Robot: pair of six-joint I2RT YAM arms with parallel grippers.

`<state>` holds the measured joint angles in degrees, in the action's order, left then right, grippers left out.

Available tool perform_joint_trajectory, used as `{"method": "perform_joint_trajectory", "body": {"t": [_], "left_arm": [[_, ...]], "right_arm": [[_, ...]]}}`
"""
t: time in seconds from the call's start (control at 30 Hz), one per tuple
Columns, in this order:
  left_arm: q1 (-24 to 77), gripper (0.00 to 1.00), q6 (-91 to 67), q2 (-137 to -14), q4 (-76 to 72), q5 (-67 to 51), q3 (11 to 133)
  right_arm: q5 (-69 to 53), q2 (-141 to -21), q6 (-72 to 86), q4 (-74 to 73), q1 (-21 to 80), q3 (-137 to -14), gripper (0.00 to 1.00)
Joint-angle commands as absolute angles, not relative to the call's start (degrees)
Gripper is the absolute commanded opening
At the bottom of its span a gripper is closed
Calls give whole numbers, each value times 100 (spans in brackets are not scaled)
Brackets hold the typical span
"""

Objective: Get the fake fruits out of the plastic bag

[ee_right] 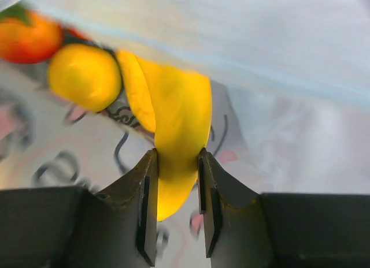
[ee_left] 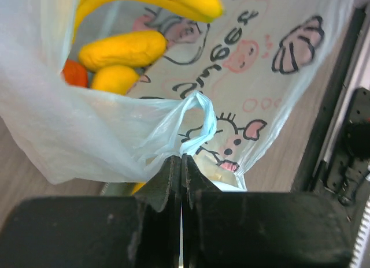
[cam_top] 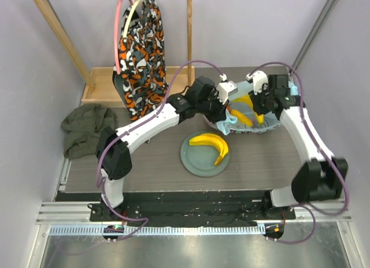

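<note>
The light-blue plastic bag (cam_top: pixel 272 125) lies at the back right of the table, mouth open. My left gripper (cam_top: pixel 226 111) is shut on a bunched strip of the bag's edge (ee_left: pixel 193 126) and holds it up. My right gripper (cam_top: pixel 260 115) reaches inside the bag and is shut on a long yellow banana-like fruit (ee_right: pixel 180 115). Beside it lie a yellow round fruit (ee_right: pixel 85 76) and an orange-red fruit (ee_right: pixel 28 37). The left wrist view shows a yellow-orange long fruit (ee_left: pixel 124 48) and an orange one (ee_left: pixel 74 73) in the bag. A yellow banana bunch (cam_top: pixel 211 144) lies on the plate.
The grey-green plate (cam_top: pixel 193 161) sits at the table's middle front. An orange-black-white patterned cloth (cam_top: pixel 141 54) hangs from a wooden rack (cam_top: pixel 58 31) at the back left. A crumpled green cloth (cam_top: pixel 85 128) lies at the left edge.
</note>
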<state>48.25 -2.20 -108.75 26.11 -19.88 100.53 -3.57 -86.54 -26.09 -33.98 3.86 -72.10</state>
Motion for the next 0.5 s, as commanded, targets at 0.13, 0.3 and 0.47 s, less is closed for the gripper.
{"method": "perform_joint_trajectory", "body": {"t": [0.13, 0.3, 0.47], "left_arm": [[4729, 69, -71, -10444, 2514, -1512, 10741], [4641, 82, 369, -9643, 2855, -1573, 10521], [4377, 85, 825, -8756, 3023, -1328, 10327]], "right_arm": [[-816, -6708, -3251, -5131, 378, -7171, 17], [-1204, -6127, -3665, -5957, 378, -7662, 17], [-2924, -5793, -4227, -7382, 378, -9078, 20]]}}
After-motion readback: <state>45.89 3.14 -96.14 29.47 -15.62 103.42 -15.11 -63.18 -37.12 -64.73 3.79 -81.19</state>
